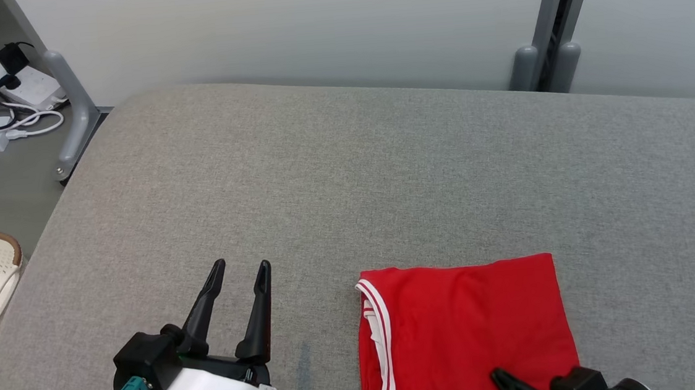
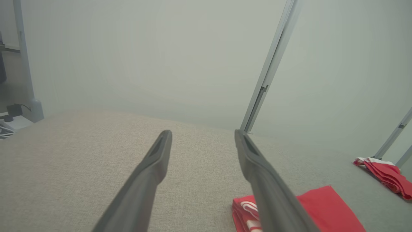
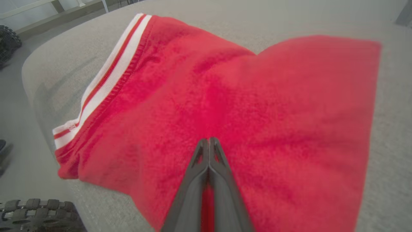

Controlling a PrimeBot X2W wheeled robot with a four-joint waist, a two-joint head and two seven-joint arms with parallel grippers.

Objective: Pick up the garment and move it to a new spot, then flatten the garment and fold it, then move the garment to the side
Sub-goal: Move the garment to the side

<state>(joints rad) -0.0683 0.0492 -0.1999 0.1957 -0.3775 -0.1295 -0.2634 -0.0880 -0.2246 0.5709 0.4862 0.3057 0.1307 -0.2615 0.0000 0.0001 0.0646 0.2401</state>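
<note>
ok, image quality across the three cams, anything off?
Head view: sharp, even light, faint shadow streak on the grey cushion beside the left gripper. Left wrist view: hazy, washed out. Right wrist view: red garment blurred toward its far edge, wide-angle stretch.

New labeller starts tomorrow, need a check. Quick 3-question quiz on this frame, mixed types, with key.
1. Short answer: what colour is the trim on the folded red garment?
2. Pick one. The right gripper is: A) wide open above the cloth; B) shut on the garment; C) shut on nothing, clear of the cloth.
3. True or false: the left gripper is clamped on the garment.
Key: 1 white. 2 B, red cloth shows between its closed fingers. 3 false: it stands open over the bare grey cushion, to the left of the garment.
</note>
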